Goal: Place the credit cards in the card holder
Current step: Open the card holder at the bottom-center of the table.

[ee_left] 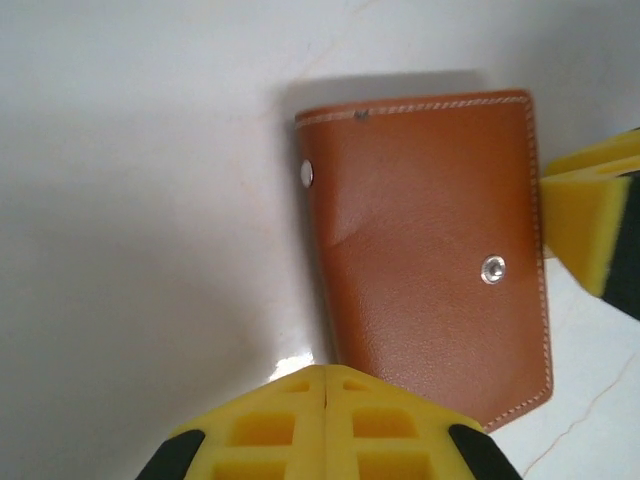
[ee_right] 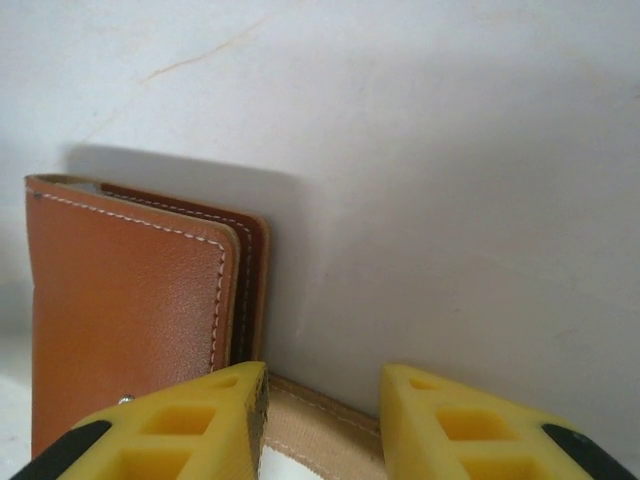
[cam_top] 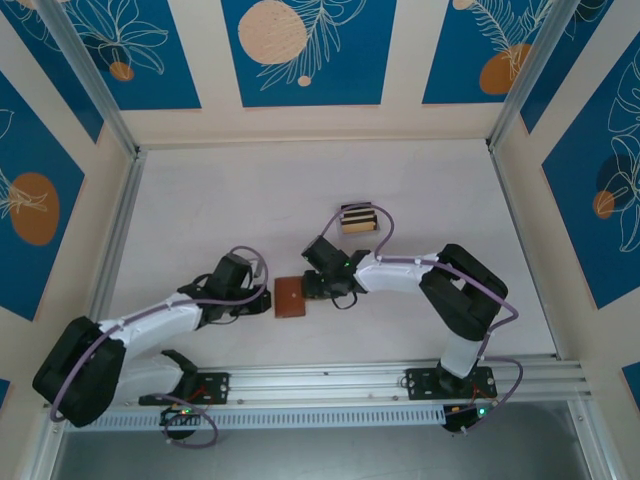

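The closed brown wallet [cam_top: 290, 297] lies flat at centre frame in the top view, between both grippers.

Left gripper [ee_left: 325, 375]: fingers pressed together at the wallet's near edge; contact is hidden.

Right gripper [ee_right: 322, 385]: fingers spread, with a tan strip [ee_right: 310, 430] lying between them, cut off by the lower edge.

The cards [cam_top: 358, 221] stand in a small tray [cam_top: 344, 208] above the wallet, too small to count.

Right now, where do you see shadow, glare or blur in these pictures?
Left wrist view: soft shadow left of the wallet, small glare on the table beside it. Right wrist view: shadow behind the wallet, right gripper slightly soft. Top view: even light, sharp.
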